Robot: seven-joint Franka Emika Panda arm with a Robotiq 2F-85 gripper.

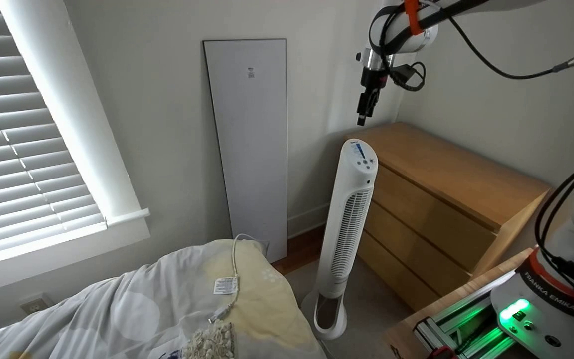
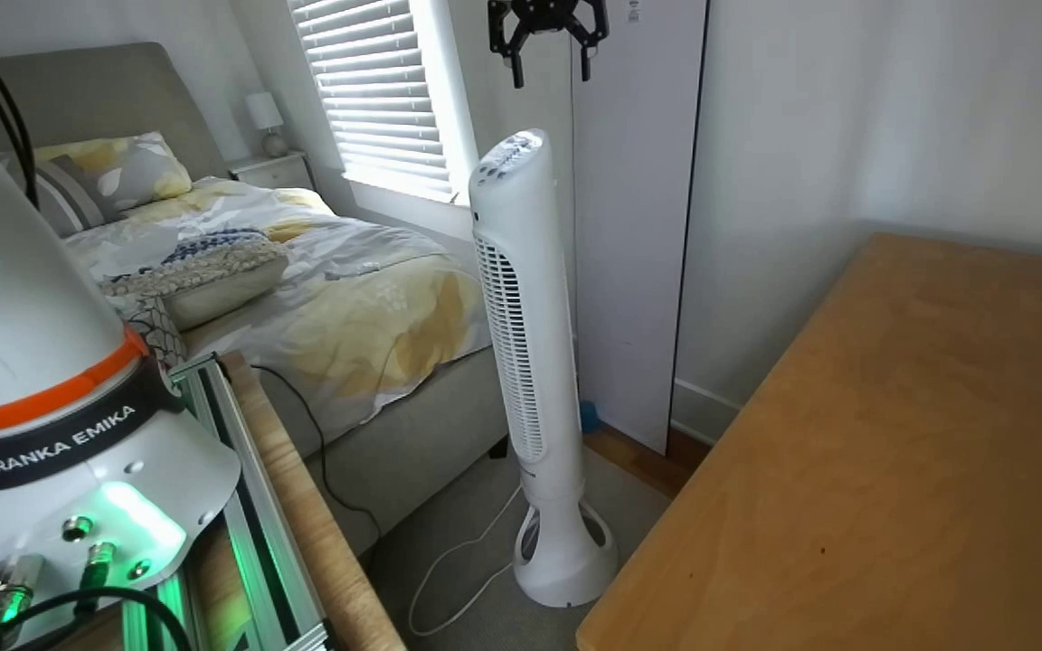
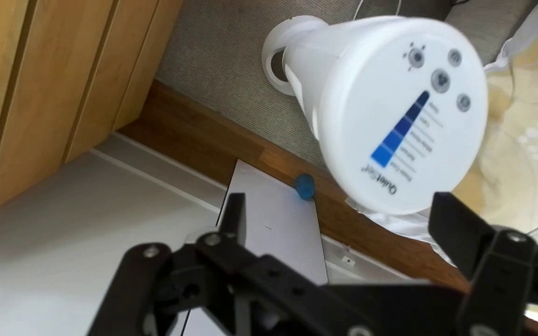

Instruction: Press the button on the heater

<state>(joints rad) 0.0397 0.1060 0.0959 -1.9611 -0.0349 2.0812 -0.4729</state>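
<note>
The heater is a tall slim white tower, standing upright on the floor in both exterior views (image 1: 339,214) (image 2: 530,298). In the wrist view its rounded top (image 3: 404,126) fills the upper right, with a blue scale. Several small round grey buttons sit there; the largest button (image 3: 440,80) is at the narrow end of the scale. My gripper (image 1: 361,121) points down above the heater's top, apart from it. In an exterior view both fingers (image 2: 552,80) are spread wide. In the wrist view the jaws (image 3: 339,198) are open with nothing between them; the buttons lie beyond the fingertips.
A wooden dresser (image 1: 446,164) stands beside the heater, also in the wrist view (image 3: 49,84). A tall, narrow pale-grey panel (image 1: 249,139) leans on the wall behind. A bed (image 2: 376,325) with pillows is on the heater's other side. A white cord (image 2: 458,547) lies on the floor.
</note>
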